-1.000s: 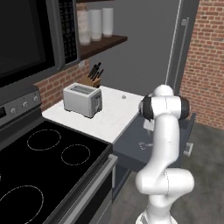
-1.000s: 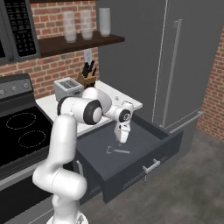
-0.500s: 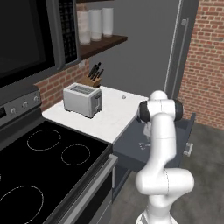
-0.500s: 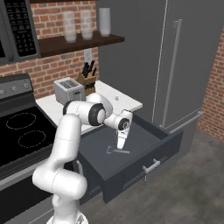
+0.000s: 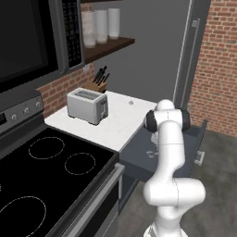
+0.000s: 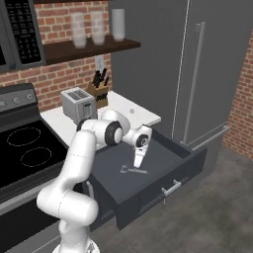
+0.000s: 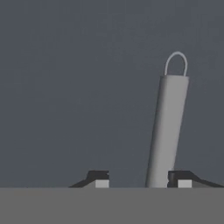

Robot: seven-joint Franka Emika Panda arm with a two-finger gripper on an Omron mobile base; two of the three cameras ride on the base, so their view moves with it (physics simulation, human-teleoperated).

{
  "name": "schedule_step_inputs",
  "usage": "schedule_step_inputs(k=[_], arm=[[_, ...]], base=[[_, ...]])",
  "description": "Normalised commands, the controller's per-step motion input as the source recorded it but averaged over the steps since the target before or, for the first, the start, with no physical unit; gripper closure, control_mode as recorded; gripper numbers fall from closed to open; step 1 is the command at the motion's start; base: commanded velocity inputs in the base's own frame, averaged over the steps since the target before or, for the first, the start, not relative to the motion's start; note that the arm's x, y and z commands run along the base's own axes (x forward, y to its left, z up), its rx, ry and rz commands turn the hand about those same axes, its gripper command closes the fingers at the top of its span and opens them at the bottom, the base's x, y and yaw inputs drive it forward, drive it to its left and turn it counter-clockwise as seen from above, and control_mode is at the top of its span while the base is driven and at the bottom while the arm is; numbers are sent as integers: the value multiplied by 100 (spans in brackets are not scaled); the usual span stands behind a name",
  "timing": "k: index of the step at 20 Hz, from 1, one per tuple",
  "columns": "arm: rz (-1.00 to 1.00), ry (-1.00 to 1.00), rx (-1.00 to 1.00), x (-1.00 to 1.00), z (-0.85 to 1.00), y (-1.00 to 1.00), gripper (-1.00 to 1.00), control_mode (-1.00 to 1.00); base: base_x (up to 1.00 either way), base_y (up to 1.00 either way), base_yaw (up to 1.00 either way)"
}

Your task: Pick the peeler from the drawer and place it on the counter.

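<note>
The gripper [image 6: 137, 166] is down inside the open drawer [image 6: 163, 170], at the centre of the right base frame, with the peeler [image 6: 133, 170] lying flat on the drawer floor right under it. In the hand frame the peeler [image 7: 168, 127] runs up from the bottom edge to its loop at upper right, and it sits just inside the right-hand fingertip [image 7: 180, 179], well off from the other one. The fingers stand apart with the handle between them; whether either one touches it yet I cannot tell.

The chief risk, as I judge it, is that off-centre line-up. One finger would meet the handle first and push the thin metal sideways, so it could skid or swivel on the smooth floor and end up pinched at an angle, or slip out on the lift. The grip does fall near the middle of the peeler (between the blade head and the loop end), so the peeler is less likely to droop or swing when raised.

The drawer holds the peeler and nothing else I can make out. The tabletop [image 5: 118, 125] carries a toaster [image 5: 86, 106] and a knife block [image 5: 98, 82] at upper left.
</note>
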Motion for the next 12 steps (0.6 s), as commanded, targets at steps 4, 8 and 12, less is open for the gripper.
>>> schedule_step_inputs(k=[4, 8, 12], arm=[[0, 0, 0, -2, -27, -19, -100, -100], [0, -6, 0, -39, -17, -21, -100, -100], [0, -14, 0, -54, -24, -2, -100, -100]], base=[[0, 0, 0], [0, 0, 0], [0, 0, 0]])
